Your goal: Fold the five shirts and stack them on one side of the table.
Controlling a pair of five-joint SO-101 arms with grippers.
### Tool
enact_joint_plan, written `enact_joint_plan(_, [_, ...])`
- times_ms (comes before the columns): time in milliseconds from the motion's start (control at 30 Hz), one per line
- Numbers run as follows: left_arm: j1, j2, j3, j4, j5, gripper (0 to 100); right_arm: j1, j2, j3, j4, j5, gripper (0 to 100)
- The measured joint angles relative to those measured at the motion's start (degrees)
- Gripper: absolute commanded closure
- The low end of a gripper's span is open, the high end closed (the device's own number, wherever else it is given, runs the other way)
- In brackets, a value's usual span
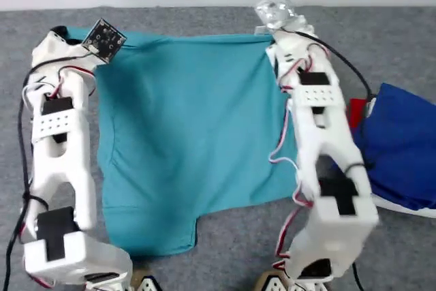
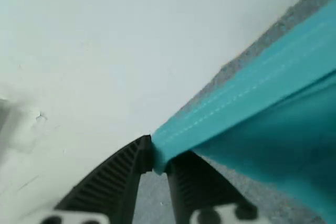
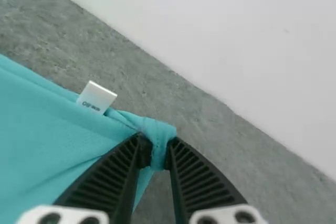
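Two far corners of teal shirt [image 1: 191, 134] pinched: by left tool [image 2: 157, 163] at 11 o'clock, right tool [image 3: 156, 153] at 1 o'clock. Spread flat on desk [image 1: 238, 250]. Blue shirt [image 1: 402, 141] heaped at 3 o'clock.

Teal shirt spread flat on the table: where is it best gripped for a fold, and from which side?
Probably at the two corners of its far edge, approached from the arms' side over the cloth. The teal shirt lies flat, so that straight edge offers thin cloth to pinch. The left gripper and right gripper are each shut on it there.
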Motion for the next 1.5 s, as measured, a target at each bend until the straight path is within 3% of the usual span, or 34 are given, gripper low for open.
enact_joint_plan(100, [0.09, 0.26, -0.26, 0.62, -1.41, 99, -0.53, 3.69, -5.01, 2.29, 0.0, 99.0])
enact_joint_plan(200, [-0.09, -0.09, -0.53, 6.95, -1.85, 99, -0.97, 4.04, -8.18, 8.79, 0.0, 99.0])
enact_joint_plan(567, [4.4, -15.91, -0.53, 57.05, -1.93, 99, -0.79, 0.26, -12.66, 46.51, 0.18, 98.9])
enact_joint_plan(867, [10.55, -23.12, -0.53, 87.3, -1.93, 99, -0.79, -0.88, -12.66, 68.48, 0.18, 98.8])
enact_joint_plan(1000, [11.52, -27.78, 3.08, 89.76, -1.58, 99, -0.62, -0.88, -12.66, 75.69, 0.18, 98.9])
enact_joint_plan(1167, [13.8, -37.98, 17.05, 89.93, -3.08, 99, 1.23, -1.05, -12.75, 82.9, 0.09, 98.9])
enact_joint_plan(1500, [14.15, -58.02, 32.09, 90.29, -5.27, 99, 3.52, -9.85, 1.58, 83.08, 8.35, 98.9])
